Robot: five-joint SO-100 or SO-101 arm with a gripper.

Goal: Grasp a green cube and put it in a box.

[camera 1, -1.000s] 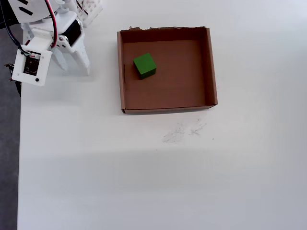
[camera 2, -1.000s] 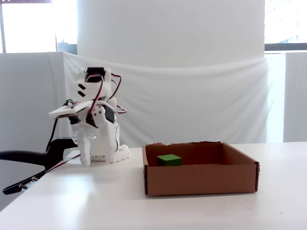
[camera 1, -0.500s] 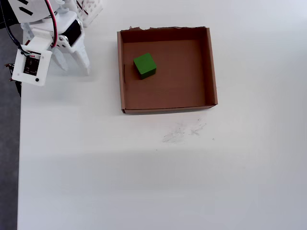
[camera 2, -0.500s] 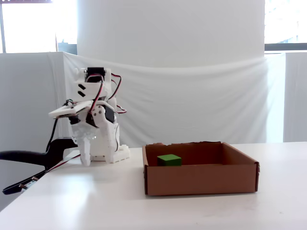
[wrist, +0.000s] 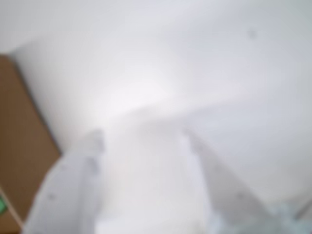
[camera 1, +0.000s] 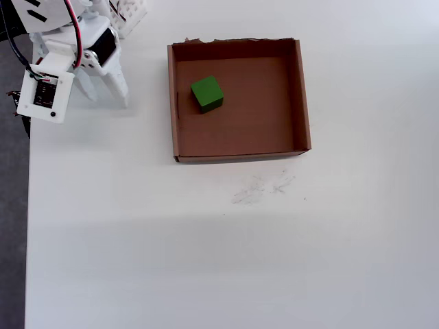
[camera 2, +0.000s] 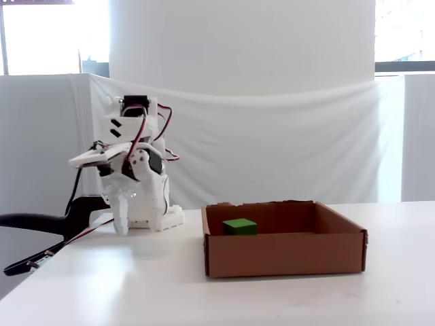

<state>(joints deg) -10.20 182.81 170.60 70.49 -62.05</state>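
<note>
The box (camera 1: 302, 96) lies on the white table (camera 1: 206, 260) in the overhead view, its ragged torn edge at 12 o'clock, and the cube (camera 1: 206, 94) rests on the box floor toward 9 o'clock from the floor's centre, near the wall on that side but not touching it. Nothing else is in the box. At about 9 o'clock from the box, well apart from it, the tool (camera 1: 106, 94) points down at the table, its two white fingers apart and empty. Faint grey scuffs (camera 1: 260, 188) mark the table just at 6 o'clock of the box. The fixed view shows the cube (camera 2: 240, 227) sitting lower than the box (camera 2: 285, 255) walls, and the arm folded with the tool (camera 2: 122, 221) tips near the table. The blurred wrist view shows the spread tool (wrist: 141, 141) over bare table, with a strip of box (wrist: 19, 146) at 9 o'clock.
</note>
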